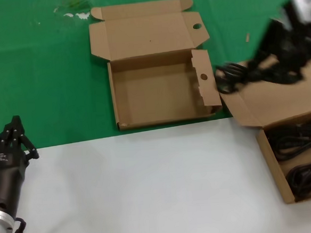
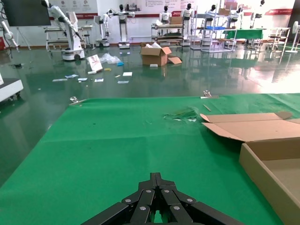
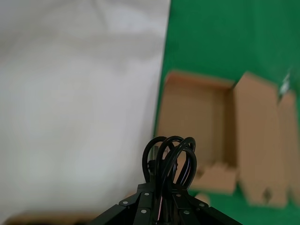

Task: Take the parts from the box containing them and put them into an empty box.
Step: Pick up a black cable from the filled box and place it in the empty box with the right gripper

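Observation:
My right gripper (image 1: 272,68) is shut on a black cable bundle (image 1: 238,74) and holds it in the air over the lid of the plain box (image 1: 283,105), whose tray holds more cable bundles (image 1: 302,157). The bundle's loops stick out past the fingers in the right wrist view (image 3: 169,157). The empty box with round holes (image 1: 159,89) lies open to the left of the bundle; it also shows in the right wrist view (image 3: 197,117). My left gripper (image 1: 15,131) is shut and empty at the near left, over the green mat's edge.
A green mat (image 1: 40,76) covers the far half of the table and a white surface (image 1: 149,186) the near half. The holed box's lid (image 1: 144,34) lies flat behind it. In the left wrist view the holed box's edge (image 2: 267,173) is at one side.

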### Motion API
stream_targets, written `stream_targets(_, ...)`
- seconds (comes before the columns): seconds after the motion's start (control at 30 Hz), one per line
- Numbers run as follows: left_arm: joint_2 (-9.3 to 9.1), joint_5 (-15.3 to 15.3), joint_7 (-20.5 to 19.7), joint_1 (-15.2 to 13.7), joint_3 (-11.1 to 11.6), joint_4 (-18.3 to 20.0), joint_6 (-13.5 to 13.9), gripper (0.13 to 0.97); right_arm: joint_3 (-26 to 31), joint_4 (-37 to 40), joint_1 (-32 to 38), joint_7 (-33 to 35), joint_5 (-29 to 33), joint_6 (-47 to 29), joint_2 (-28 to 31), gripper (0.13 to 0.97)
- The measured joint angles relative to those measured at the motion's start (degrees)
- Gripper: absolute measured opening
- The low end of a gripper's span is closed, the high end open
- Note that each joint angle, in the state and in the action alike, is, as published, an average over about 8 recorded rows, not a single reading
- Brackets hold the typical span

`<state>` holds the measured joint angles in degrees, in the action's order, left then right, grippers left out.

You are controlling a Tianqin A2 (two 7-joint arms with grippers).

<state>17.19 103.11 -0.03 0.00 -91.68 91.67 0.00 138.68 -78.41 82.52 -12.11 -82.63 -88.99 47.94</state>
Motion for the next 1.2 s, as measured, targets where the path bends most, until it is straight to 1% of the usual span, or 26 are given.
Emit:
stream_targets(0.17, 0.0, 0.0, 0.0, 0.0, 0.0, 0.0, 0.0, 0.14, -2.2, 2.9, -0.2, 0.0, 1.6, 2.9, -7.2, 0.167)
stream_targets(0.3, 0.0, 0.0, 0.0, 0.0, 0.0, 0.0, 0.0, 0.14, -2.7, 7.3, -1.1, 1.8, 3.7, 6.4, -13.2, 0.167)
stream_targets(0.53, 0.0, 0.0, 0.0, 0.0, 0.0, 0.0, 0.0, 0.14, -2.6, 19.7, -2.6, 8.1, 7.4, 14.0, -23.9, 0.167)
stream_targets(0.67, 0.0, 0.0, 0.0, 0.0, 0.0, 0.0, 0.0, 0.14, -2.6, 27.1, -3.3, 12.0, 8.8, 17.8, -28.8, 0.167)
stream_targets(0.8, 0.0, 0.0, 0.0, 0.0, 0.0, 0.0, 0.0, 0.14, -2.8, 33.7, -3.8, 16.5, 9.7, 20.9, -32.5, 0.167)
stream_targets(0.97, 0.0, 0.0, 0.0, 0.0, 0.0, 0.0, 0.0, 0.14, -3.5, 40.2, -4.3, 21.8, 10.4, 24.3, -35.7, 0.169)
stream_targets(1.1, 0.0, 0.0, 0.0, 0.0, 0.0, 0.0, 0.0, 0.14, -4.1, 42.9, -4.6, 24.1, 10.9, 25.9, -37.0, 0.171)
stream_targets(1.2, 0.0, 0.0, 0.0, 0.0, 0.0, 0.0, 0.0, 0.14, -4.5, 43.1, -5.1, 24.3, 11.4, 26.4, -37.1, 0.18)
